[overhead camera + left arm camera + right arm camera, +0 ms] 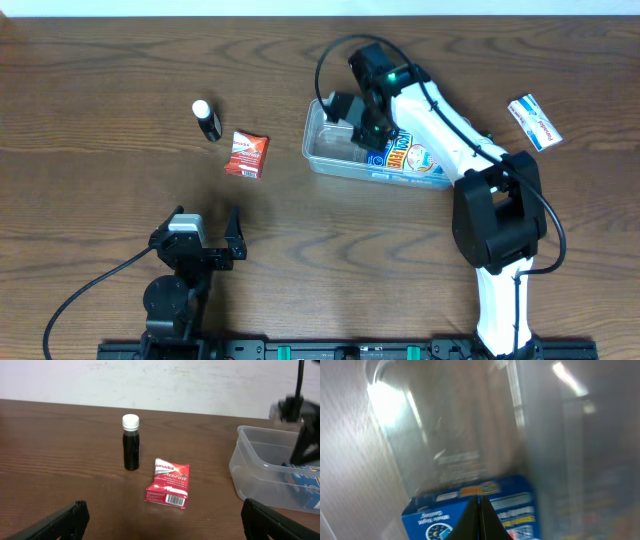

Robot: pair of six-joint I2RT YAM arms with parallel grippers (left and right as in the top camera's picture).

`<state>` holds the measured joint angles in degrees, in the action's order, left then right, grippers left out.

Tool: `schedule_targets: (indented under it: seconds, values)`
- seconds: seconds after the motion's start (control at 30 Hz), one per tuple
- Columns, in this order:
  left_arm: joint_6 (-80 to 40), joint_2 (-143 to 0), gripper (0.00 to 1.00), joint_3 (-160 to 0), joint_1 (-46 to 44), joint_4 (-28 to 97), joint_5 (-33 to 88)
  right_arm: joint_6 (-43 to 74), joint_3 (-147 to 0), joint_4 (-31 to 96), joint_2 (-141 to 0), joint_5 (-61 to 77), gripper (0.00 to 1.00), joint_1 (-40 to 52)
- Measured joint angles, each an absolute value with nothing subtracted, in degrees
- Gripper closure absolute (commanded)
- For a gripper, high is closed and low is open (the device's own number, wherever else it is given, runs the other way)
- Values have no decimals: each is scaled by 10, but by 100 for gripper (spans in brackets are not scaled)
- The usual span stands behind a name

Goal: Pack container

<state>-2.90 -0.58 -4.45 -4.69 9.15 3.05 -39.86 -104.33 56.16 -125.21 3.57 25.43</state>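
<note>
My right tool [365, 132] is down inside the container [322, 158]. Its jaws are pinched fully together with nothing between them, and the tips are at the edge of the blue box [408, 157] lying in the tub. From the wrist view I cannot tell whether the tips press on the box or hang just above it.

I read this step as seating that box flat against the floor. I would use the closed tips as a pusher, low on the box and slow, so the light tub does not skid on the desk [100, 80]. The bare floor ahead of the tips should be kept free for the remaining items. When I pull out, I would rise straight up until clear of the rim before swinging away, since the wall is close beside the tool.

My left tool [207, 215] is spread wide and empty. The red packet [246, 154] lies ahead of it, with the small bottle [207, 120] upright just beyond. A white-and-blue box [535, 122] lies well off to the right tool's outer side.
</note>
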Motion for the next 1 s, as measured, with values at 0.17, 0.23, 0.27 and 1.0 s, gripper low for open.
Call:
schedule_targets:
  seconds: [0.17,0.23,0.27,1.0]
  values:
    - [-29,-6,2,-44,-47,91,30,-304,-1127,583,-1252,35,99,255]
    - [-29,-6,2,-44,-47,91,30,-261,-1166,610,-1250,33,99,254]
    - [-29,-6,2,-44,-47,91,30,-240,-1182,624,-1247,32,99,253]
    - [-29,-6,2,-44,-47,91,30,20,-1194,855,-1167,39,55,29]
